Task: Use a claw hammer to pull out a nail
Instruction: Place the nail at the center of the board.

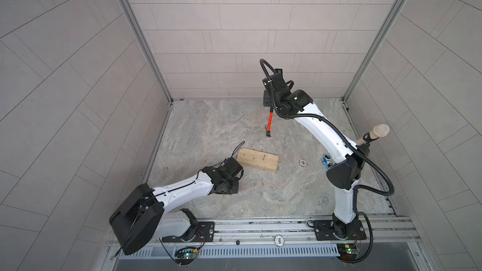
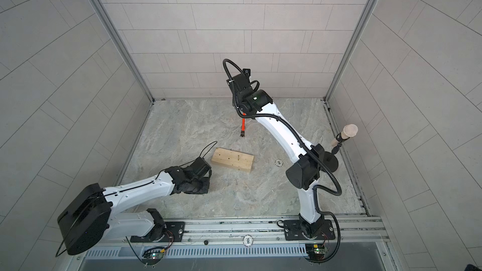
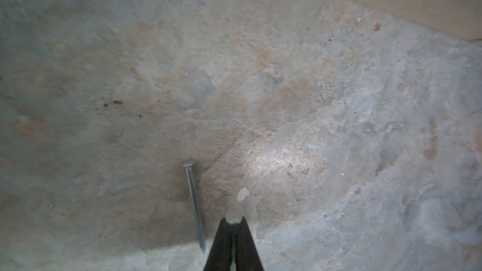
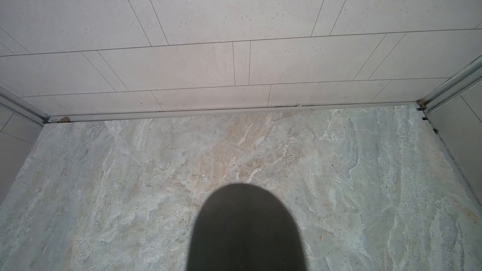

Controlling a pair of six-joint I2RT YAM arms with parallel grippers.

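The claw hammer [image 1: 270, 122] hangs head down over the back of the stone table, orange shaft up, in both top views. My right gripper [image 1: 270, 105] is shut on its black handle end [image 4: 245, 230], which hides the jaws in the right wrist view. A loose nail [image 3: 194, 204] lies flat on the stone beside my left gripper [image 3: 233, 221]. That gripper is shut, low over the table by the near left corner of a wooden block [image 1: 257, 162]. A small grey round blob sits at its tips; I cannot tell what it is. A thin dark mark [image 1: 264, 156] shows on the block's top.
A beige microphone-like stick [image 1: 375, 135] stands on a black base at the right edge. A poker chip [image 1: 302, 162] and a small blue toy car [image 1: 326, 161] lie right of the block. Tiled walls close in three sides; the arms' rail [image 1: 260, 226] runs along the front.
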